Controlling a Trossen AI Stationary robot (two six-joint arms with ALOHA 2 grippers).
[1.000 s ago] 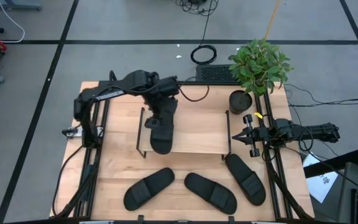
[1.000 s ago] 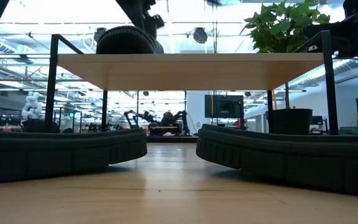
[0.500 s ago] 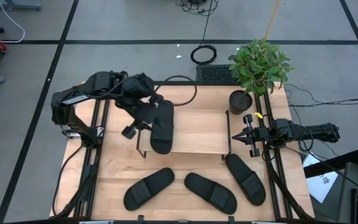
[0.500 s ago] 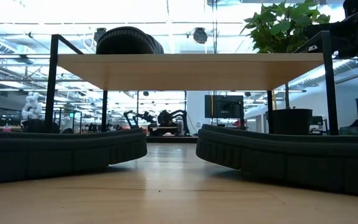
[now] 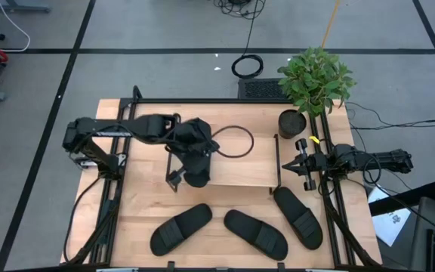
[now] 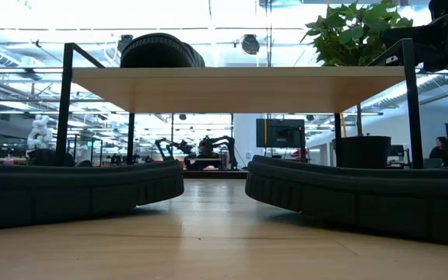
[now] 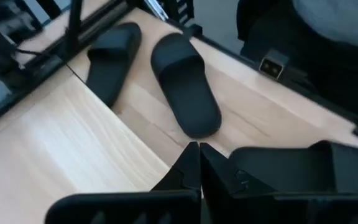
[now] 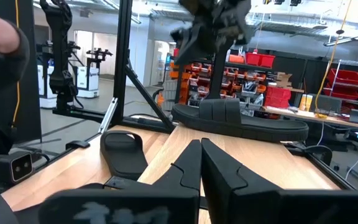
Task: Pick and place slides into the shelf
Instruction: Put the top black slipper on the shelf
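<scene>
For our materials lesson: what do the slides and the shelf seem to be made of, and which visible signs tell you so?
The slides: probably rubber or foam. They look matte black with no shine, have thick soles, and show fine ribbing along the sole edge in the low view.
The shelf: its top looks like pale unvarnished wood with faint grain, and its side frames look like thin black metal rod.

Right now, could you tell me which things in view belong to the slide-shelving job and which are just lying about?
Job:
- slide on the shelf top
- three slides on the table
- shelf
- left end effector, shut, above the shelf's left end

Lying about:
- potted plant
- cable coil on the floor
</scene>
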